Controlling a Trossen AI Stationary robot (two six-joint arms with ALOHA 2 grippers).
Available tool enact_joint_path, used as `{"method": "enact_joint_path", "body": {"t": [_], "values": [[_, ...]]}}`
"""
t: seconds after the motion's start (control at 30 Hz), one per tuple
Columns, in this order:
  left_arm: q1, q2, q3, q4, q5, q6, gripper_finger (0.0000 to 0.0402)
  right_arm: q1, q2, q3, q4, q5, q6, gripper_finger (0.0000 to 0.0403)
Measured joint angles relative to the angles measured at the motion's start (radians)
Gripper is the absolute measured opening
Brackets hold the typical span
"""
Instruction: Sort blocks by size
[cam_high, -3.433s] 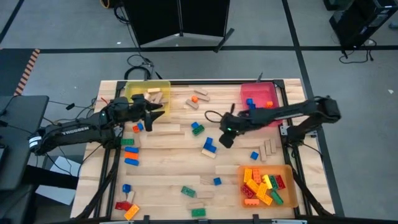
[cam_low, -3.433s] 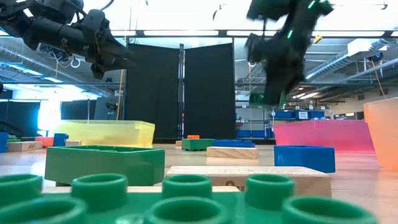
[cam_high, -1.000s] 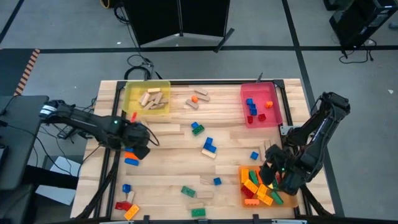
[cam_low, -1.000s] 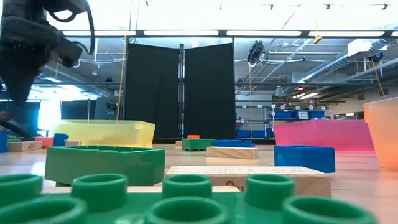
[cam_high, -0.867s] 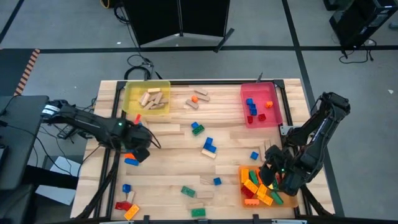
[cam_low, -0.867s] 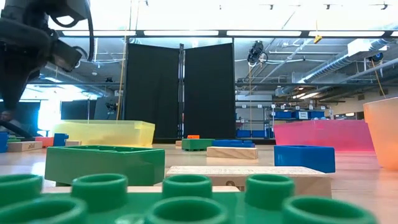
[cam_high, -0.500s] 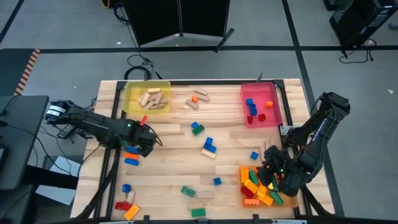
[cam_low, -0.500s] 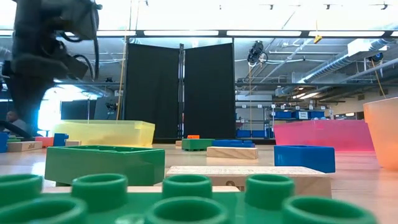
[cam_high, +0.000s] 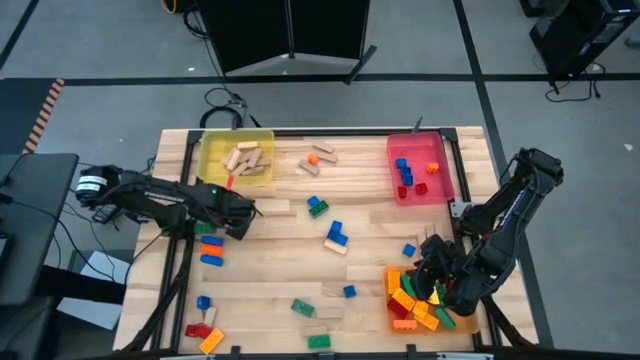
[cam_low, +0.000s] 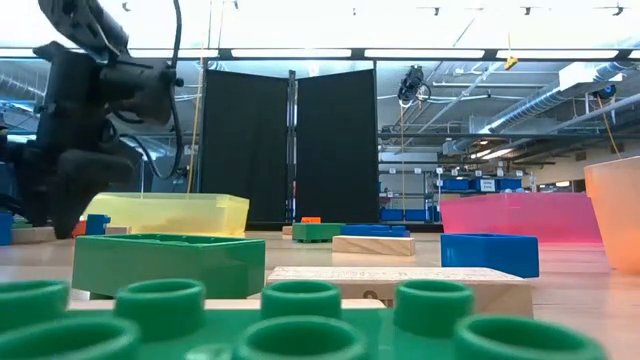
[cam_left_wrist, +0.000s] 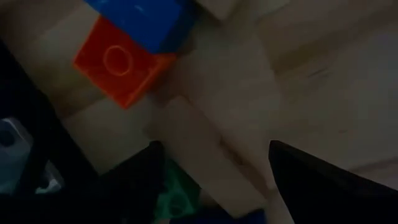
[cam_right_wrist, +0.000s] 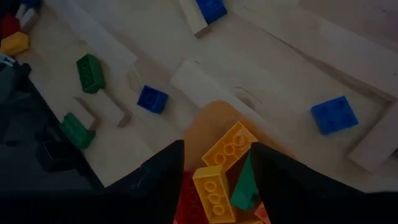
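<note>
Tan wooden block (cam_left_wrist: 205, 162) lengthwise between the open left hand (cam_left_wrist: 211, 177) fingers

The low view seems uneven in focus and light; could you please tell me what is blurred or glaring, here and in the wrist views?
Low view: the near green brick is soft, the ceiling lights glare. Left wrist view: dim, with a blurred orange brick. Right wrist view: dim but sharper.

Hidden and cut off, as I see it
Left hand (cam_high: 240, 215) covers whatever lies under it from above; green brick (cam_low: 250, 325) is blurred and cropped in my low view.
</note>
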Motion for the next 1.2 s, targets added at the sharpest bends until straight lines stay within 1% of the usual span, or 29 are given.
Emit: {"method": "enact_joint_path", "body": {"t": [0.07,0.2,0.37,0.47,0.6,0.7,0.8,0.87,1.07,1.2], "values": [[0.021,-0.003,-0.026,0.058,0.024,-0.008,0.0294,0.0,0.0,0.0,0.003,0.0,-0.002,0.0197],[0.052,-0.005,-0.055,0.095,0.091,-0.043,0.0293,0.0,0.0,0.0,0.014,0.001,-0.009,0.0195],[0.051,-0.002,-0.039,0.105,0.102,-0.039,0.027,0.0,0.001,0.0,0.014,0.006,-0.029,0.0195],[0.05,0.002,-0.019,0.14,0.102,-0.003,0.0243,0.0,0.001,0.0,0.014,0.018,-0.05,0.0195],[0.049,0.001,-0.002,0.275,0.094,0.026,0.0203,0.0,0.001,0.0,0.014,0.03,-0.074,0.0195],[0.049,0.023,-0.002,0.366,0.111,0.043,0.0173,0.0,0.001,0.0,0.014,0.034,-0.084,0.0195],[0.049,0.055,0.0,0.373,0.142,0.041,0.0135,0.0,0.001,0.0,0.014,0.035,-0.102,0.0195],[0.05,0.07,0.002,0.379,0.152,0.008,0.011,0.0,0.001,0.0,0.014,0.035,-0.113,0.0195],[0.05,0.079,0.0,0.436,0.151,-0.059,0.0063,0.0,0.001,0.0,0.014,0.034,-0.166,0.0195],[0.049,0.08,-0.002,0.472,0.165,-0.077,0.002,0.0,0.001,0.0,0.015,0.034,-0.208,0.0195]]}}
